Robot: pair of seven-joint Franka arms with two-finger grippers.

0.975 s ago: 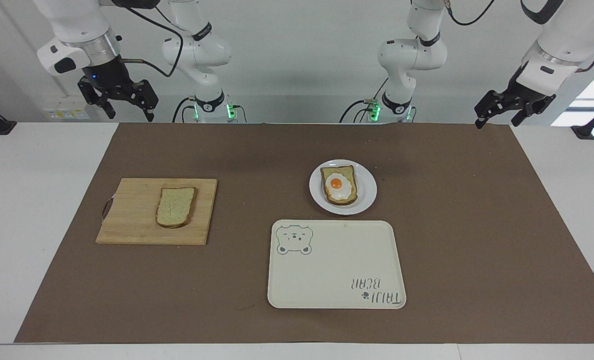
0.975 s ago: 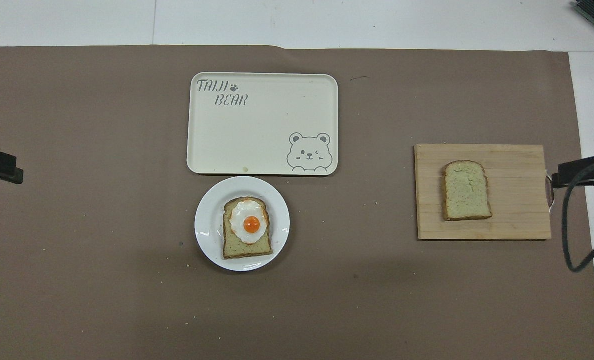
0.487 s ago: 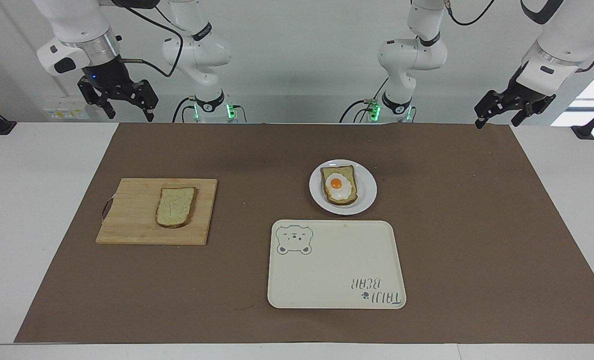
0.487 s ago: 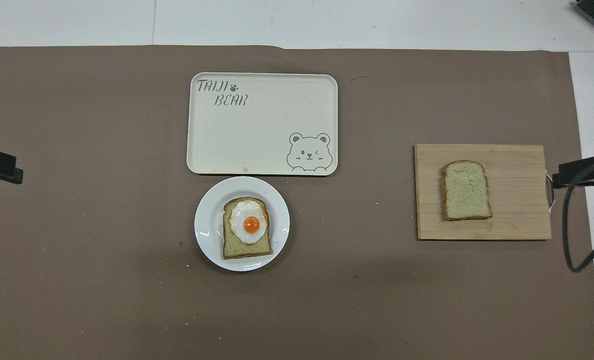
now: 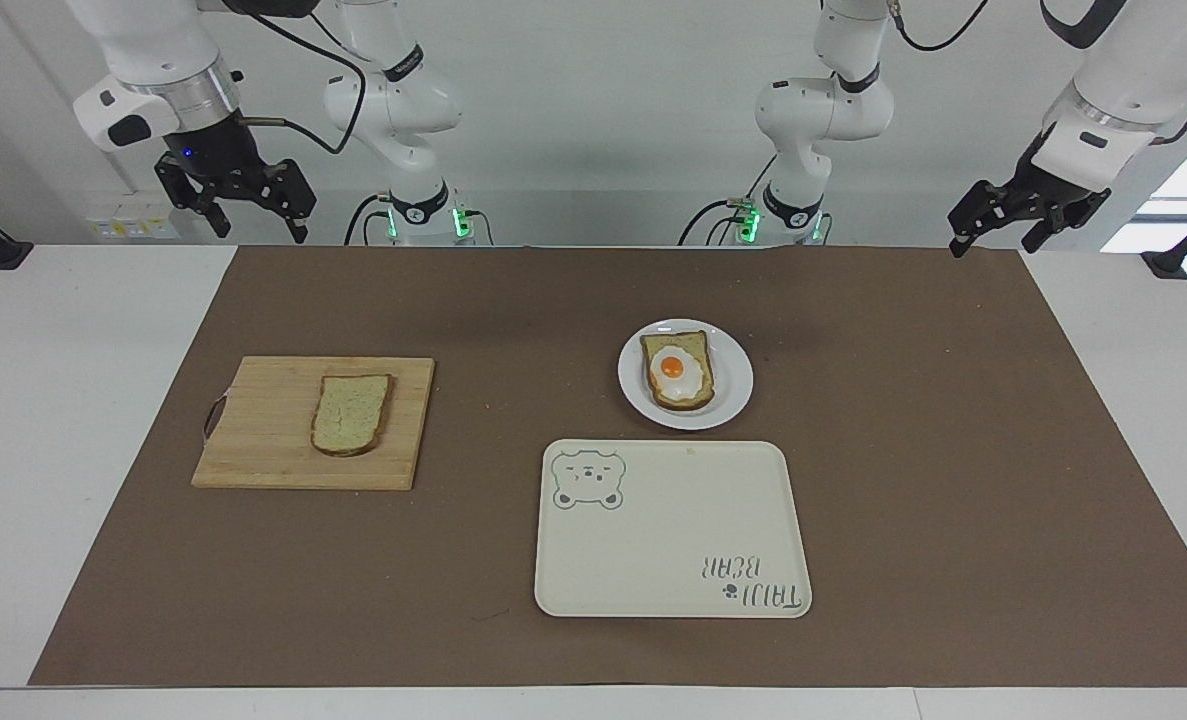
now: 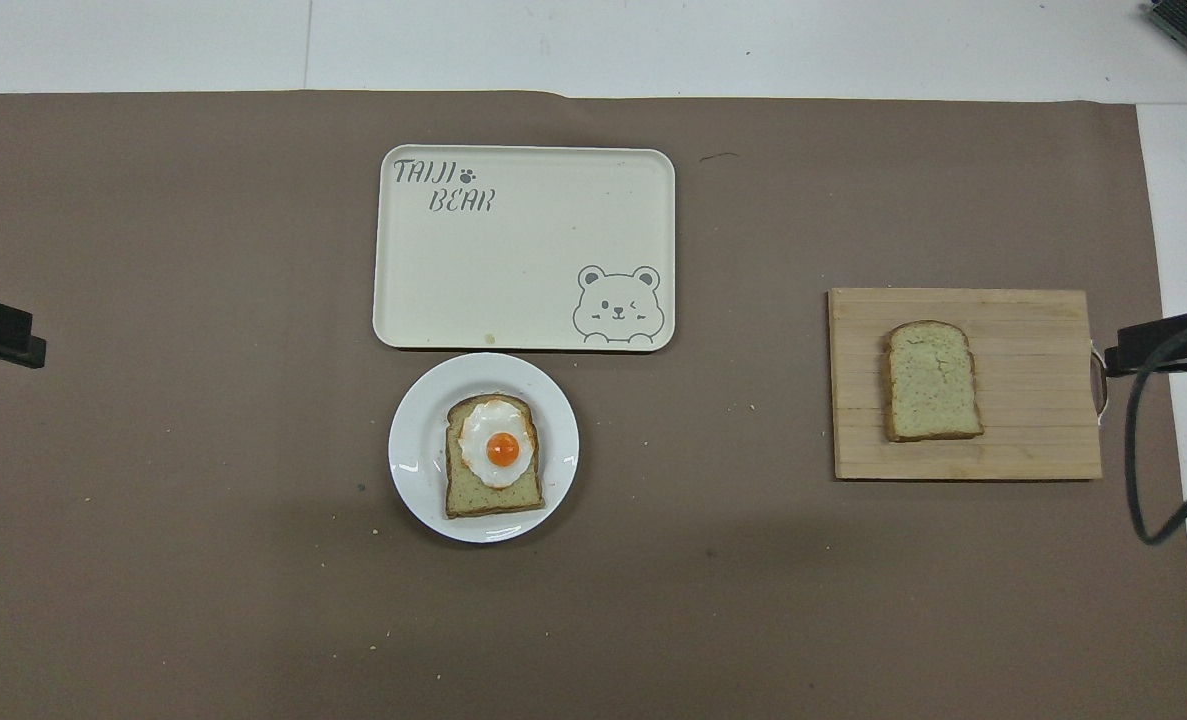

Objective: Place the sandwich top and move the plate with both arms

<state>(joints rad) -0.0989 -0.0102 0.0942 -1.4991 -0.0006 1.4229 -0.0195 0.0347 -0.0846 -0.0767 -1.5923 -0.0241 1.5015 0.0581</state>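
The sandwich top [image 5: 351,413] [image 6: 931,395], a plain pale slice with a brown crust, lies flat on a wooden cutting board [image 5: 263,430] [image 6: 1033,440] toward the right arm's end of the table. The white plate [image 5: 733,385] [image 6: 413,450] sits mid-table and carries a bread slice topped with a fried egg [image 5: 675,370] [image 6: 493,455]. My right gripper [image 5: 260,225] hangs open and empty, high over the mat's right end. My left gripper [image 5: 993,240] hangs open and empty high by the middle of the mat's edge at its own end. Both arms wait.
A cream tray with a bear drawing [image 5: 668,530] [image 6: 513,260] lies just farther from the robots than the plate, almost touching it. A brown mat [image 5: 953,450] covers most of the white table. A black cable [image 6: 1138,470] loops near the board's end.
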